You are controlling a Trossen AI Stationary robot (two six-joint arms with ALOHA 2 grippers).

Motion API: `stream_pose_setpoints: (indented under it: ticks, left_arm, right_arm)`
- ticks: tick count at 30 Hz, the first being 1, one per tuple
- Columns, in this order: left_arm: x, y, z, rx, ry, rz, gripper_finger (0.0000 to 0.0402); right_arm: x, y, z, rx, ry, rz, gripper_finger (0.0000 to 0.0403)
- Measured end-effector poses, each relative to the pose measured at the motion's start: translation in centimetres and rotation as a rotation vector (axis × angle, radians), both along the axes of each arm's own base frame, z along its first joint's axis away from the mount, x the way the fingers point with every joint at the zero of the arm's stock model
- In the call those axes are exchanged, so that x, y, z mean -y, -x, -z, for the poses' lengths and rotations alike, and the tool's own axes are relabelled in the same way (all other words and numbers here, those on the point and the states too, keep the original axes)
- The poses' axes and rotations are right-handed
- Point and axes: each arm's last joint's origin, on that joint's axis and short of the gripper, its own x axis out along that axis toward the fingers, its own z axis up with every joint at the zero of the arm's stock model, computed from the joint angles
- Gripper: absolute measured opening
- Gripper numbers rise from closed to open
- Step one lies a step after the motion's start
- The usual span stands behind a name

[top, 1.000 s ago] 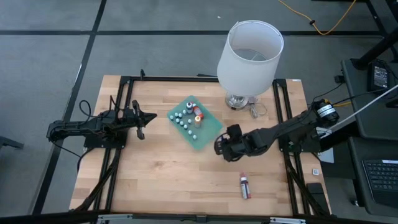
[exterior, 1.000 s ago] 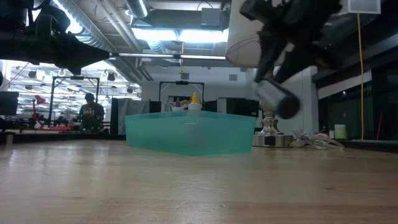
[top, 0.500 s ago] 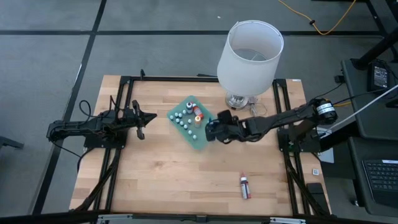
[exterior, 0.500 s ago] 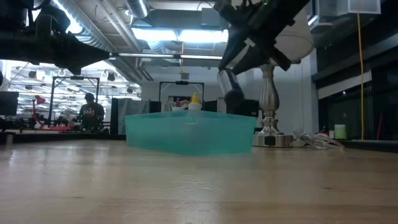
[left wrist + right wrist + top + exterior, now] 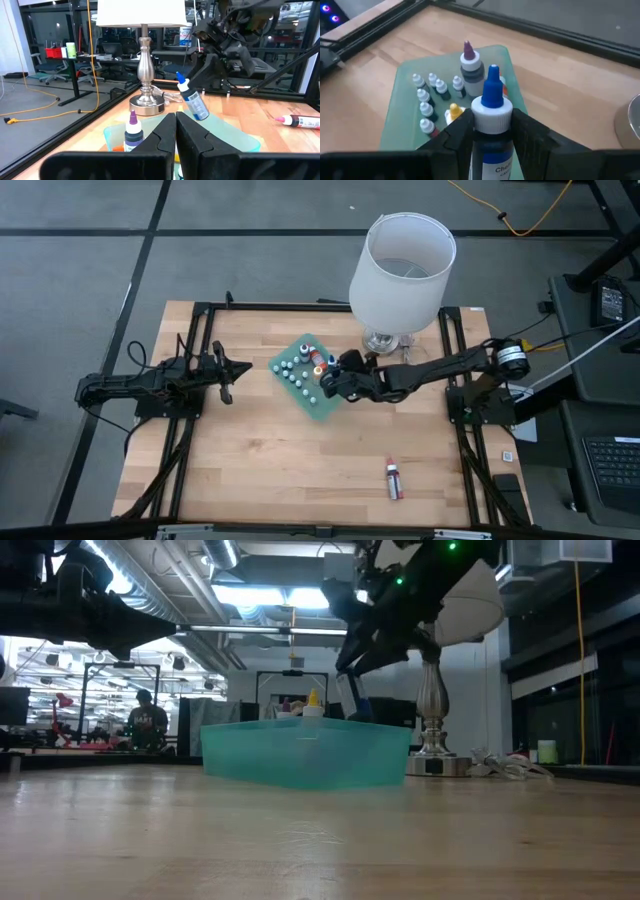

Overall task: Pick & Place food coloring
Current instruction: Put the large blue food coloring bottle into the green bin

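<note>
Wooden tabletop at frame centre: right gripper pinches the blue-capped bottle cap-up just over the green tray's right edge, left gripper pressed together, idle.

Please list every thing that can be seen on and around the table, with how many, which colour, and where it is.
Tray: one, green, middle of the table.
Small bottles: several, white caps, standing in the tray.
Purple-tipped bottle: one, standing in the tray.
Yellow-tipped bottle: one, in the tray.
Blue-tipped bottle: one, held over the tray's edge.
Red bottle: one, lying on the table near its front edge.
Lamp: one, white shade, silver base, at the table's back.
Person: one, far in the room behind.
Left gripper: shut, empty, left of the tray.
Right gripper: shut on the blue-tipped bottle.
</note>
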Motion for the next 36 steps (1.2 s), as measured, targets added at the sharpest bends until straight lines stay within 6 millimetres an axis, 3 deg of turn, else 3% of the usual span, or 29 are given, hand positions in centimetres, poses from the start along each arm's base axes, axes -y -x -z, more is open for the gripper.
stream_pose_setpoints:
  ticks: [11,25,36]
  left_arm:
    - [0.0,0.0,0.0,0.000,0.000,0.000,0.0010]
    - [0.0,0.0,0.0,0.000,0.000,0.000,0.0013]
    - [0.0,0.0,0.0,0.000,0.000,0.000,0.0007]
  right_arm:
    - [0.0,-0.7,3.2,0.029,0.099,0.038,0.0126]
    - [0.3,0.7,6.5,0.035,0.180,0.074,0.0126]
    - [0.1,-0.4,8.1,0.056,0.190,0.044,0.0126]
